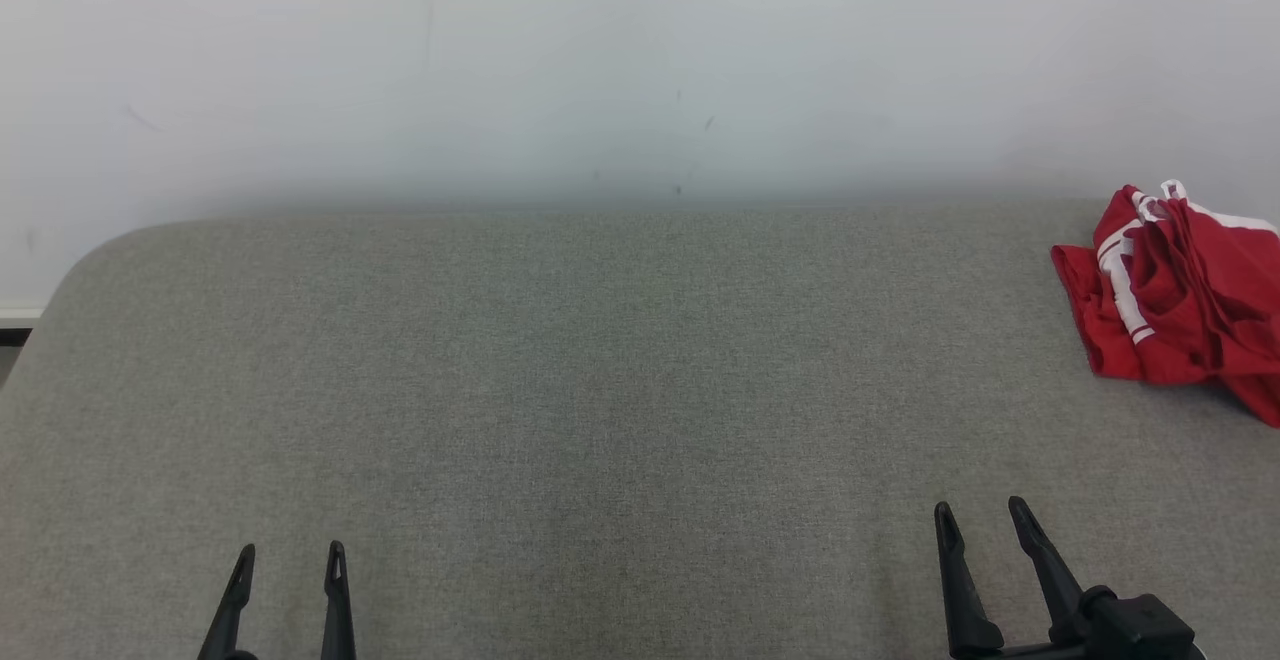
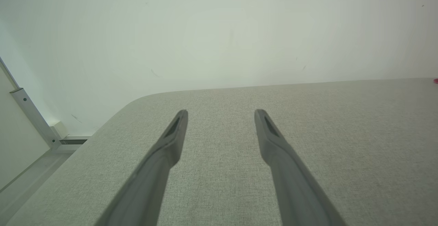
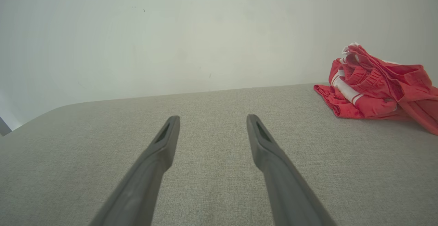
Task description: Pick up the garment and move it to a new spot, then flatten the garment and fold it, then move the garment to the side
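Pale smooth wall (image 1: 600,60) behind a grey woven surface (image 1: 600,390) with a rounded corner. Red garment (image 1: 1180,300) with white stripes, soft and crumpled in a heap, at far right edge near the wall; long axis not clear. Left gripper (image 1: 291,547) and right gripper (image 1: 980,505) both spread wide, holding nothing, apart from it.

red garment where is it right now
Head view: the crumpled red garment lies at the far right of the grey table, near the wall, ahead and right of the right claw.
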You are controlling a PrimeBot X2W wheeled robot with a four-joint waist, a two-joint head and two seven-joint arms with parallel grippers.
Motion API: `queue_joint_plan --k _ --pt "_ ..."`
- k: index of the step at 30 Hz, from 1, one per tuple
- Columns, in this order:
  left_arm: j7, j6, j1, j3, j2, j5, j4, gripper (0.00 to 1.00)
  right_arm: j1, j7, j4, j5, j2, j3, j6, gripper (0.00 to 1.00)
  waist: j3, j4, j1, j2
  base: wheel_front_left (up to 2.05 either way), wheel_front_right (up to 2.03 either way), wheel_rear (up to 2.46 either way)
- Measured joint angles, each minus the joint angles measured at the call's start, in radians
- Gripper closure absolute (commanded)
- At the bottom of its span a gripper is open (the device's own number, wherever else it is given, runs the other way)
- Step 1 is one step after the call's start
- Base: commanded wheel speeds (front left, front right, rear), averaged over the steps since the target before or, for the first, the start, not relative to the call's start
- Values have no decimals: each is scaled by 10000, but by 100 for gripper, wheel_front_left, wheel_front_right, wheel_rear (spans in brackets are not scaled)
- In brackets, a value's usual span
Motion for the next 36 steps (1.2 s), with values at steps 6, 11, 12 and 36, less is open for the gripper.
queue_joint_plan --k 6,11,12,36 --pt "0 -23 0 52 0 -2 35 0 -14 0 13 -2 10 27 0 0 33 -14 0 0 0 0 0" --pt "-2 -81 0 63 -17 -2 58 0 -16 0 35 -6 10 44 0 0 78 -31 0 0 0 0 0" --pt "0 -86 0 59 -23 -2 77 0 -16 0 38 -6 10 52 0 0 88 -31 0 0 0 0 0" --pt "663 -201 -46 222 -167 -2151 782 100 20 600 554 2034 86 -38 0 100 120 -50 0 0 0 0 0"
